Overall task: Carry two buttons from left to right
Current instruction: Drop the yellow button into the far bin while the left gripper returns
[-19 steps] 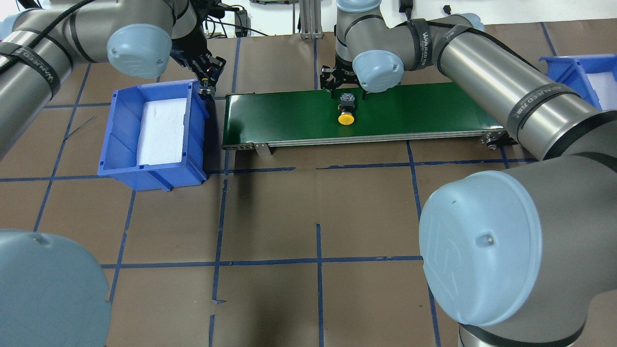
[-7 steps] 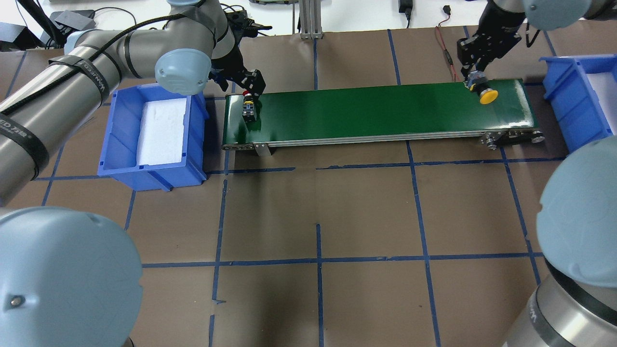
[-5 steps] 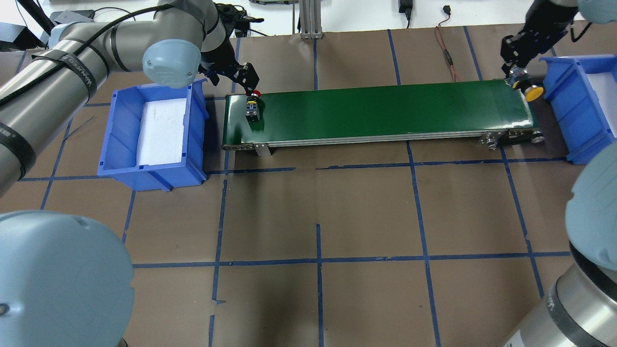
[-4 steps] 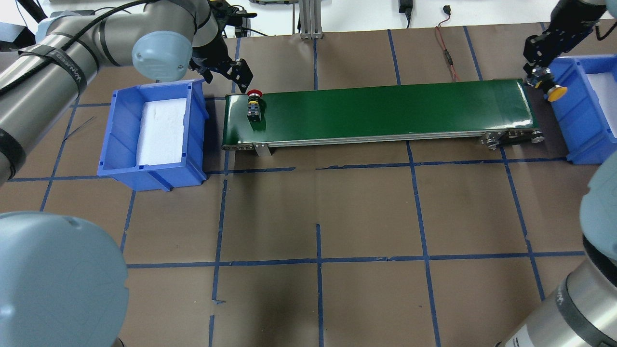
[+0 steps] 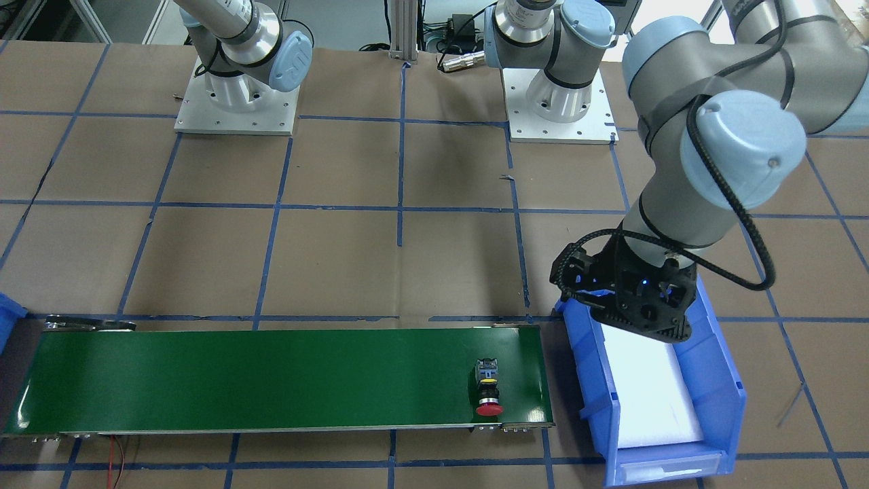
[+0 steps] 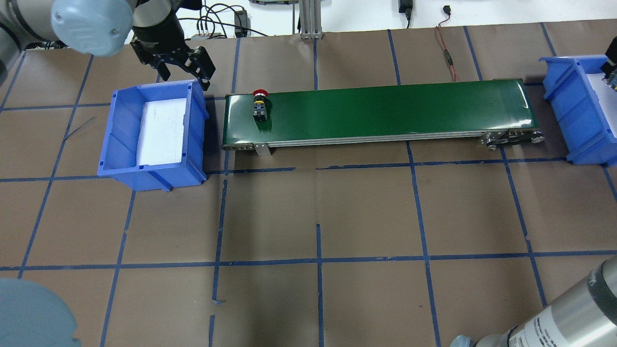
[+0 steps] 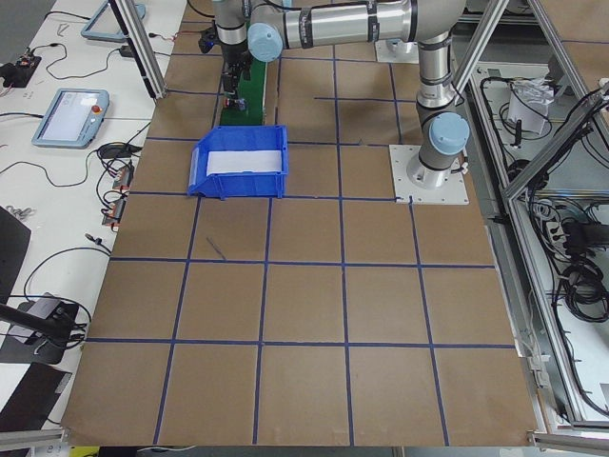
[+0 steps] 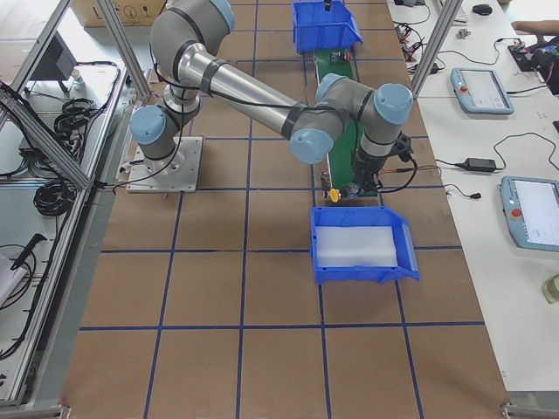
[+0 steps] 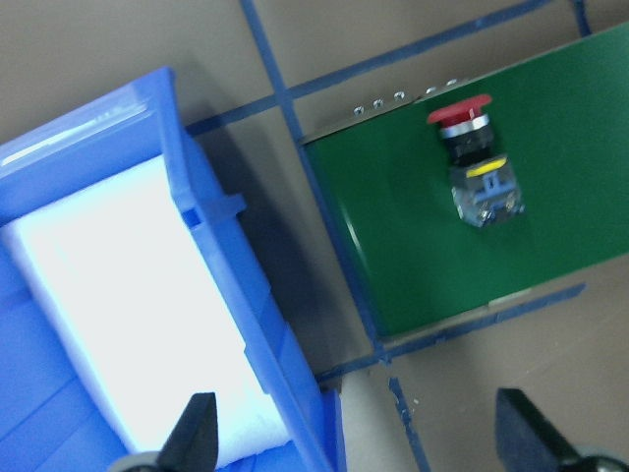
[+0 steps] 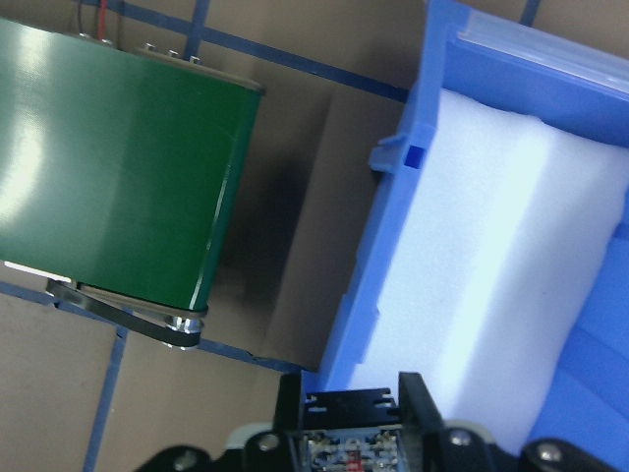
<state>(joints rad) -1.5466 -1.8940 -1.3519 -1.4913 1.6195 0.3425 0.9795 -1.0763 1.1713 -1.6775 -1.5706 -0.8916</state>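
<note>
Buttons mid-transfer: the yellow button (image 8: 334, 196) sits clamped in your right gripper (image 10: 349, 447), directly above the right bin (image 10: 403, 157) and its white foam. The red button (image 6: 260, 100) lies on the green belt (image 6: 385, 111) just beside your left gripper (image 6: 185, 70), whose fingers are spread wide and empty. Judged next: lower and release.

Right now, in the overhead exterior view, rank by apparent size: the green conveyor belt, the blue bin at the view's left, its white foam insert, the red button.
1. green conveyor belt, the largest
2. blue bin
3. white foam insert, inside that bin
4. red button, by far the smallest
</note>
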